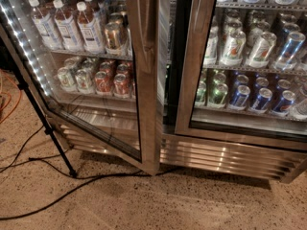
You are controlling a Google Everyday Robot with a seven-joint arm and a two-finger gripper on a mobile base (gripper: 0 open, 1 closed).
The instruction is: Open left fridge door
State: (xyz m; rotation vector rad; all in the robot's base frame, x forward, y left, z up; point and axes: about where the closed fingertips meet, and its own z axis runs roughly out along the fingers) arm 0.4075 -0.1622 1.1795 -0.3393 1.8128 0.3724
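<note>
at nine o'clock, dotted led strip [28, 56] along the hinge side; black stand leg [45, 123] slanting to the speckled floor [182, 200], black cable [81, 188] trailing at seven o'clock. left fridge door [147, 104]: ten to six o'clock, ajar, free steel edge swung out from the cabinet, bottles [67, 25] above cans [96, 78] behind the glass. right door [194, 80]: shut, green and blue cans [244, 95] at three o'clock. gripper: out of view, opening cannot be told.
</note>
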